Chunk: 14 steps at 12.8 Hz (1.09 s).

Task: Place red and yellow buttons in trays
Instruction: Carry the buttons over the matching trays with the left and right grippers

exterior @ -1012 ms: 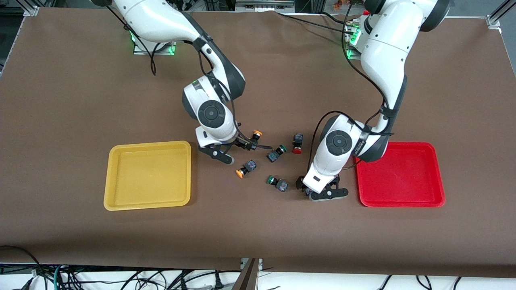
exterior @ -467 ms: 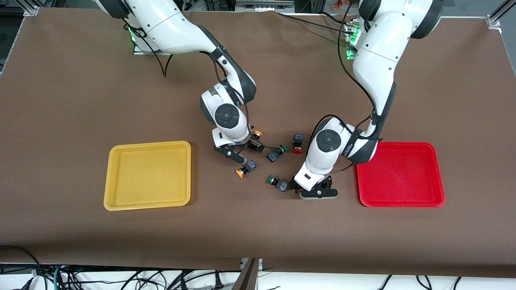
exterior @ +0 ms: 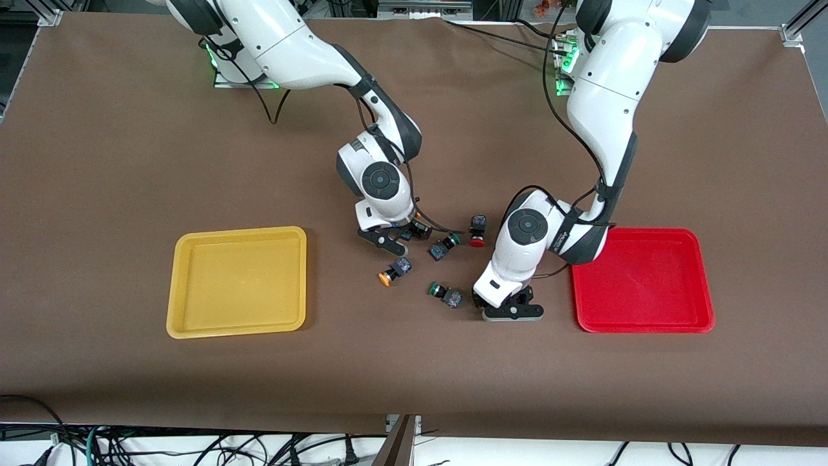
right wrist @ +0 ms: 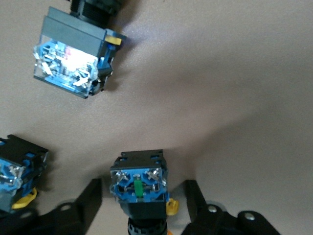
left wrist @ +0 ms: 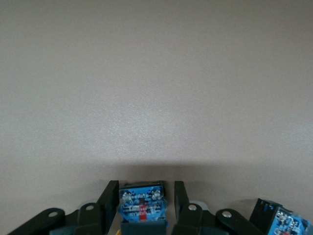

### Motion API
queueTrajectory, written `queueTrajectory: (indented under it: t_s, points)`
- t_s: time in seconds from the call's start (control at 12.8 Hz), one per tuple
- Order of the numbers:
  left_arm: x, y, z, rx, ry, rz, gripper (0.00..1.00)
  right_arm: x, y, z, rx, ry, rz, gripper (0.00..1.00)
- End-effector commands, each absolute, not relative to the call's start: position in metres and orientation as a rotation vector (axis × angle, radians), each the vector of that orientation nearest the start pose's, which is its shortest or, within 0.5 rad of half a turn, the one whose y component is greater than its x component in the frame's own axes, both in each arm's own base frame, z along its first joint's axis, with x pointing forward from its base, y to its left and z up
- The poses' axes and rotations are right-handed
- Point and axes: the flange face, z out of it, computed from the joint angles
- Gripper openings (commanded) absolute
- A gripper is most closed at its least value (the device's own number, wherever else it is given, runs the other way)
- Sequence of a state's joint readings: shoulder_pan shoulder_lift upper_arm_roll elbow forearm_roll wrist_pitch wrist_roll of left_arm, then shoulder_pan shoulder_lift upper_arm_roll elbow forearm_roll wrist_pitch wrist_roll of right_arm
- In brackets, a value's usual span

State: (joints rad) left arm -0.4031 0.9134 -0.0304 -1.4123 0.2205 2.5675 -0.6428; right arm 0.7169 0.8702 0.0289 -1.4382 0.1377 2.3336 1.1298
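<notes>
My right gripper (exterior: 406, 232) is low over the cluster's farther edge. In the right wrist view (right wrist: 143, 201) it is open and straddles a dark button (right wrist: 139, 183) with gaps on both sides; its cap is hidden. My left gripper (exterior: 499, 305) is low on the table beside the red tray (exterior: 643, 279). In the left wrist view (left wrist: 144, 201) it is open around a button (left wrist: 142, 205), cap hidden. A red-capped button (exterior: 477, 233) and a yellow-capped button (exterior: 393, 272) lie loose between the arms. The yellow tray (exterior: 237, 281) is empty.
Two green-capped buttons (exterior: 445, 246) (exterior: 446, 294) lie in the same cluster, close to both grippers. The right wrist view shows two more buttons (right wrist: 73, 63) (right wrist: 17, 178) near the fingers. The left wrist view shows another button (left wrist: 278, 220) beside its gripper. The red tray is empty.
My right gripper has moved from beside the yellow tray toward the cluster and now covers the farther yellow-capped button. My left gripper shifted slightly toward the cluster.
</notes>
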Motion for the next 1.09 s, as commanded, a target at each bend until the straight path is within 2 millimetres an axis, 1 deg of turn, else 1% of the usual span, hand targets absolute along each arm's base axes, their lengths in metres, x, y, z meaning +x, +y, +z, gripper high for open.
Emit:
queueTrajectory:
  t_s: [0.0,0.08,0.16,0.23,0.31,0.39,0.47,0.54,0.62,0.7,0.78,0.86,0.93,1.01]
  points:
    - [0.688,-0.305,0.193,-3.112,-0.064,-0.464,0.26,0.537,0.494,0.177,-2.951,0.702,0.104,0.08]
    - [0.697,-0.287,0.207,-3.100,-0.066,-0.466,0.26,0.539,0.493,0.184,-2.954,0.680,0.100,0.06]
    - [0.703,-0.270,0.226,-3.083,-0.053,-0.436,0.26,0.547,0.486,0.198,-2.947,0.676,0.086,0.05]
    - [0.708,-0.254,0.246,-3.071,-0.041,-0.400,0.26,0.558,0.472,0.217,-2.969,0.644,0.110,0.05]
    - [0.711,-0.238,0.264,-3.056,-0.026,-0.358,0.26,0.569,0.449,0.235,-3.009,0.583,0.173,0.05]
    - [0.711,-0.223,0.282,-3.030,0.017,-0.299,0.26,0.584,0.426,0.260,-3.030,0.497,0.214,0.05]
    - [0.708,-0.208,0.292,-2.996,0.111,-0.208,0.26,0.597,0.395,0.276,-3.053,0.419,0.265,0.05]
    - [0.707,-0.182,0.301,-2.966,0.184,-0.106,0.26,0.612,0.361,0.286,-3.069,0.327,0.312,0.06]
    - [0.707,-0.156,0.307,-2.949,0.234,-0.031,0.26,0.626,0.326,0.290,-3.072,0.248,0.345,0.06]
    - [0.704,-0.135,0.305,-2.933,0.300,0.054,0.26,0.643,0.284,0.289,-3.068,0.200,0.371,0.06]
    - [0.701,-0.113,0.298,-2.921,0.366,0.125,0.26,0.657,0.243,0.285,-3.060,0.163,0.384,0.06]
    - [0.695,-0.098,0.291,-2.911,0.438,0.176,0.26,0.669,0.205,0.279,-3.047,0.108,0.390,0.06]
    - [0.686,-0.083,0.274,-2.903,0.495,0.236,0.26,0.678,0.166,0.272,-3.042,0.051,0.394,0.06]
    - [0.677,-0.073,0.256,-2.899,0.522,0.289,0.26,0.685,0.129,0.256,-3.034,0.031,0.411,0.06]
